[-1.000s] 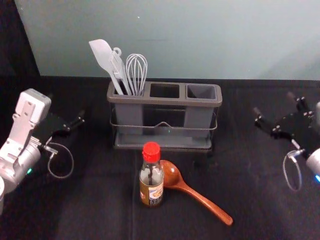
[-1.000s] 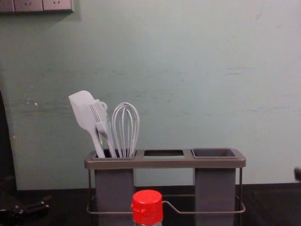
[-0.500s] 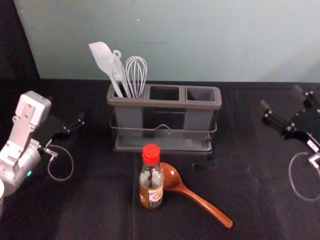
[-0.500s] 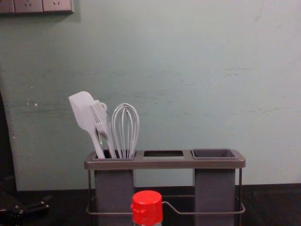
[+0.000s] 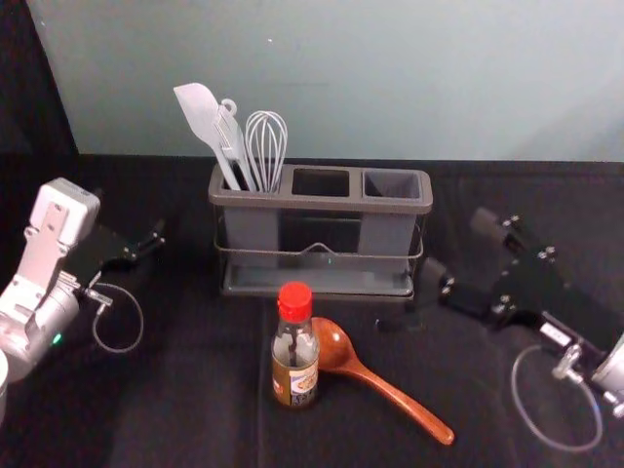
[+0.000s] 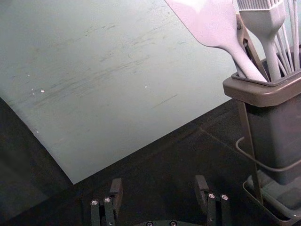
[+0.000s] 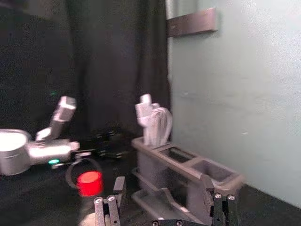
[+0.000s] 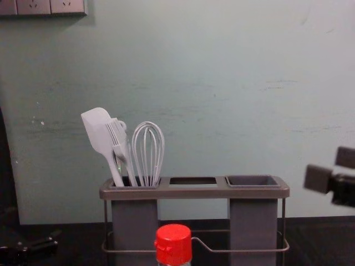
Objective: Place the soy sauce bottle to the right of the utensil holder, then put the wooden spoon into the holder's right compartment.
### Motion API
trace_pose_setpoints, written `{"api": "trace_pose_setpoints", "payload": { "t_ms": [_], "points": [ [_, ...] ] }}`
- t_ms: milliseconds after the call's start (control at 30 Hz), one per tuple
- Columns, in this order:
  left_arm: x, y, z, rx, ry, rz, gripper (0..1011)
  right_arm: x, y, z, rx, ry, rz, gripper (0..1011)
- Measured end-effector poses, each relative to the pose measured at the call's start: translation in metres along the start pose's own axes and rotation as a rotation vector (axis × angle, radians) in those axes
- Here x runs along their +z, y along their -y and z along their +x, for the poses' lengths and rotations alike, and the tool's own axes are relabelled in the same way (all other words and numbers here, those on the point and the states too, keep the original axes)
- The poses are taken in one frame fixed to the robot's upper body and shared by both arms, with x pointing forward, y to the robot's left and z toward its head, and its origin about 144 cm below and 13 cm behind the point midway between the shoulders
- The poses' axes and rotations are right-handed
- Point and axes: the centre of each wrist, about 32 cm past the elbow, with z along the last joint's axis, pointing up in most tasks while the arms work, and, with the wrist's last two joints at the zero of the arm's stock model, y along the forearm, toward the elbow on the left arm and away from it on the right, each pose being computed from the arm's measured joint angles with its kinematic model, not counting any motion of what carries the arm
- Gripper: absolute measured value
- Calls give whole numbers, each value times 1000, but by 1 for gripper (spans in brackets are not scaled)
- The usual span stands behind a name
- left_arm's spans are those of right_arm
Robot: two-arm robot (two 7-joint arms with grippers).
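Two risks: soy btl (image 5: 302, 378) tip, spoon (image 5: 390, 390) snag.
R pincer (image 5: 460, 247) spread, holder's (image 5: 312, 203) 3 o'clock; low approach may knock upright soy btl, 6 o'clock, into adj. spoon. L pincer (image 6: 159, 184) spread, idle, 9 o'clock.

We see a pale spatula (image 8: 97, 124) leaning, a brush (image 8: 117, 136) between it and a whisk (image 8: 148, 149). Behind them stands a grey-green wall (image 8: 222, 83), a socket panel (image 8: 34, 6) high at its left. In the right wrist view, blurred dark folds look to us like a curtain (image 7: 113, 61).
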Motion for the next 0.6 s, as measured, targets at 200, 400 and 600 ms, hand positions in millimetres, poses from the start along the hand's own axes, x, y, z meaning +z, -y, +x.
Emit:
{"api": "trace_pose_setpoints", "payload": {
  "t_ms": [200, 400, 600],
  "points": [
    [0, 0, 0, 0, 0, 0, 1005, -2, -12, -15, 98, -33, -46, 1003],
    [0, 0, 0, 0, 0, 0, 1005, -5, -25, -25, 167, -41, -95, 1003],
    [0, 0, 0, 0, 0, 0, 1005, -7, -39, -33, 224, -34, -137, 1002]
  ]
}}
